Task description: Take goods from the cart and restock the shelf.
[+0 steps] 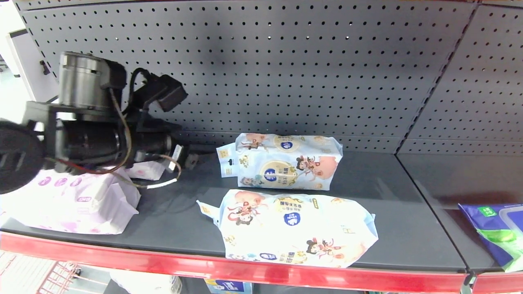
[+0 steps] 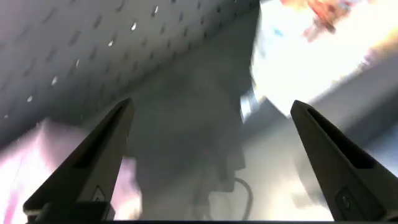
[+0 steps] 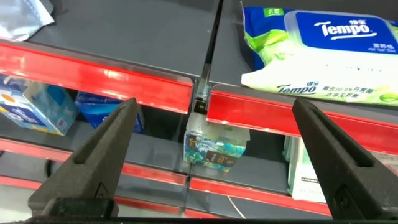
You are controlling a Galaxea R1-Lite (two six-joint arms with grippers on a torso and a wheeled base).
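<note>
**Grey pegboard (image 1: 286,61) over a dark shelf (image 1: 392,192): left gripper (image 2: 211,109) and right gripper (image 3: 214,106) both spread**

The shelf runs along the foot of the pegboard and ends in a red front edge (image 1: 286,274). Near its middle the rear cartoon-printed pack (image 1: 286,161) stands on its long side close to the pegboard. The front cartoon-printed pack (image 1: 294,228) lies flat just in front of it, reaching almost to the red front edge; whether the two touch cannot be told.

At the robot's left a pink-and-white pack (image 1: 73,202) lies on the shelf, with a smaller pink pack (image 1: 145,169) behind it. The left arm (image 1: 102,139) hangs over them, pointing along the shelf toward the rear cartoon-printed pack. In the left wrist view the left gripper has its fingers (image 2: 102,155) wide apart above bare shelf; the pink-and-white pack lies beyond one finger and an end of a cartoon-printed pack beyond the other.

In the bay to the right a blue-and-green wipes pack (image 1: 496,232) lies at the front of the shelf, against the red front edge.

The right gripper is out in front of the shelving, facing the join between the two bays with its fingers (image 3: 93,168) parted and clamped on nothing. Beyond it, on the shelf below, stand blue boxes (image 3: 37,106) and a teal patterned box (image 3: 214,146).

A red wire frame (image 1: 53,277) shows below the shelf at the robot's left.
</note>
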